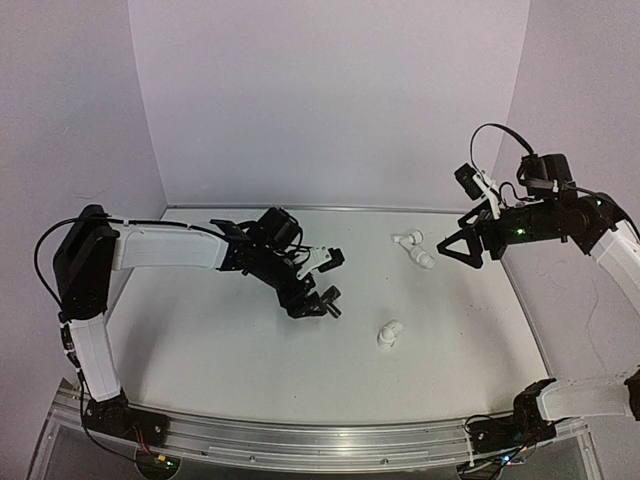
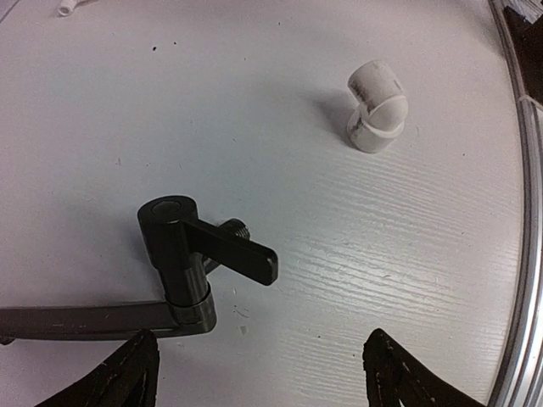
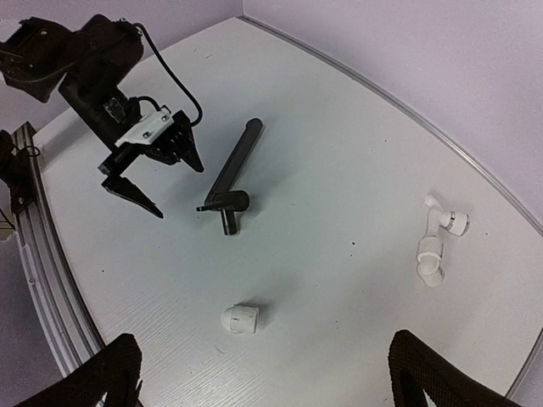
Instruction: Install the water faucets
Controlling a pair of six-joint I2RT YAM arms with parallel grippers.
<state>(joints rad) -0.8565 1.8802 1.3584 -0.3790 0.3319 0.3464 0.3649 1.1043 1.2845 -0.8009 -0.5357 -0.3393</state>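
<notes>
Faucet (image 2: 180, 254) lies on the desk (image 2: 280, 76), lower left of the left wrist view, just ahead of the open, empty left fingers (image 2: 127, 377). Its spout (image 2: 76, 322) runs sideways off the left edge. Right fingers (image 3: 433, 377) gape open too.

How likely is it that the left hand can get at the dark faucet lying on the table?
Probably yes. The left hand hovers open just beside the faucet, which lies flat in the open, and nothing sits between them to block a short move over it.
</notes>
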